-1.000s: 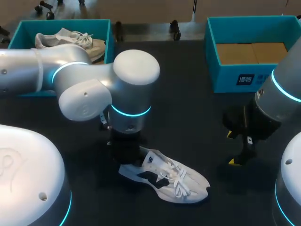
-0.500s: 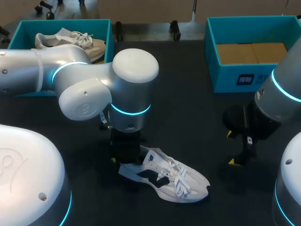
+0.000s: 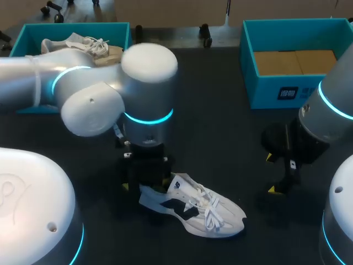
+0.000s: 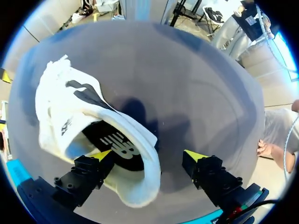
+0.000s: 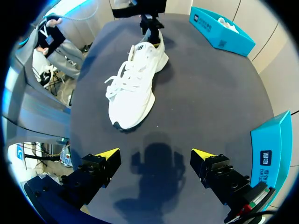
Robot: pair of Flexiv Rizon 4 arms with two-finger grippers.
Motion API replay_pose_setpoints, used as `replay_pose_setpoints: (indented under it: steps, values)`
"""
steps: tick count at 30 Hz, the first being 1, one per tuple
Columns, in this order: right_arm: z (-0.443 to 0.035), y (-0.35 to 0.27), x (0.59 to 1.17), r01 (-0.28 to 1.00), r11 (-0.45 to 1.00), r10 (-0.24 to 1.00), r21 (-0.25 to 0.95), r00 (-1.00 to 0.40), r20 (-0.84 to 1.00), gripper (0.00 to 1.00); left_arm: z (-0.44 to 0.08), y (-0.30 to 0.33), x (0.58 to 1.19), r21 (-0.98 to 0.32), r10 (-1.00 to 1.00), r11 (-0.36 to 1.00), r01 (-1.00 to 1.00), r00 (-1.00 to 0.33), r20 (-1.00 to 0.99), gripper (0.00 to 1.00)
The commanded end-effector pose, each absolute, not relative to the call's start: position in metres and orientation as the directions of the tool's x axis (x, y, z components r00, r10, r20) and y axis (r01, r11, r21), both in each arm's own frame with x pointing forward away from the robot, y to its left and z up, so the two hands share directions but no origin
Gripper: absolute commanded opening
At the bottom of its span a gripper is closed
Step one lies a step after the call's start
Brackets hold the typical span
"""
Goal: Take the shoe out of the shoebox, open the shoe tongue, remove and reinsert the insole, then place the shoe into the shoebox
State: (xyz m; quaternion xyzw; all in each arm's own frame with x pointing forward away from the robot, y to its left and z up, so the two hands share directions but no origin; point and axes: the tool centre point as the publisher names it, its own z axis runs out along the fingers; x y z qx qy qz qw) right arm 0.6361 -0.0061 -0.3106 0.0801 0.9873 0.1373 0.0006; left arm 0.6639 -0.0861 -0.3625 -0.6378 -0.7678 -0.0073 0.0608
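Shoe [image 3: 193, 210] is sitting on its sole on the dark table [image 3: 220, 110], outside both boxes. The toe is pointing toward the right arm's side and the laces are lying loose over the tongue.

The left gripper [image 3: 146, 183] is hanging straight down over the heel. In the left wrist view the left gripper [image 4: 148, 156] is standing wide open and straddling the heel collar. One finger [image 4: 99, 155] is sitting over the shoe opening, above the black insole [image 4: 117, 144]. The other is sitting outside the heel over bare table, with a clear gap to the collar. It isn't gripping anything. Can't tell whether the inner finger is touching the insole.

The right gripper [image 3: 271, 174] is hovering over bare table, well apart from the toe and near the right shoebox [image 3: 248, 66]. In the right wrist view its fingers are spreading wide with nothing between them, and its shadow is falling on the table below. The shoe [image 5: 135, 88] is lying ahead of it, toe end nearer, with the left gripper [image 5: 152, 23] at the far heel end.

The left shoebox [image 3: 30, 33] is sitting at the far left corner, partly behind the left arm, and is holding a second shoe [image 3: 77, 43], also white. The right shoebox is showing only a brown cardboard liner [image 3: 295, 61] inside.
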Motion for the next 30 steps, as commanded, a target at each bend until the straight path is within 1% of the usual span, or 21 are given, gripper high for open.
replay_pose_setpoints:
  steps: [1, 5, 7, 17, 27, 30]
  values:
    - [-0.311, -0.006, 0.635, 0.157, 0.950, 0.158, 0.272, -0.987, 0.019, 1.00, -0.339, -0.066, 0.663, -0.093, 0.983, 0.185, 0.978, -0.184, 0.024, 1.00]
    - [-0.311, -0.006, 0.635, 0.157, 0.950, 0.158, 0.272, -0.987, 0.019, 1.00, -0.321, -0.062, 0.663, -0.122, 0.977, 0.208, 0.970, -0.213, -0.029, 1.00]
    - [-0.311, -0.006, 0.635, 0.157, 0.950, 0.158, 0.272, -0.987, 0.019, 1.00, -0.312, -0.058, 0.665, -0.170, 0.968, 0.230, 0.958, -0.243, -0.061, 1.00]
    - [-0.311, -0.006, 0.635, 0.157, 0.950, 0.158, 0.272, -0.987, 0.019, 1.00, -0.284, -0.035, 0.663, -0.348, 0.883, 0.388, 0.853, -0.453, -0.126, 1.00]
    - [-0.311, -0.006, 0.635, 0.157, 0.950, 0.158, 0.272, -0.987, 0.019, 1.00, -0.267, -0.012, 0.658, -0.444, 0.819, 0.420, 0.791, -0.541, -0.190, 1.00]
    - [-0.311, -0.006, 0.635, 0.157, 0.950, 0.158, 0.272, -0.987, 0.019, 1.00, -0.267, -0.012, 0.658, -0.444, 0.819, 0.420, 0.791, -0.541, -0.190, 1.00]
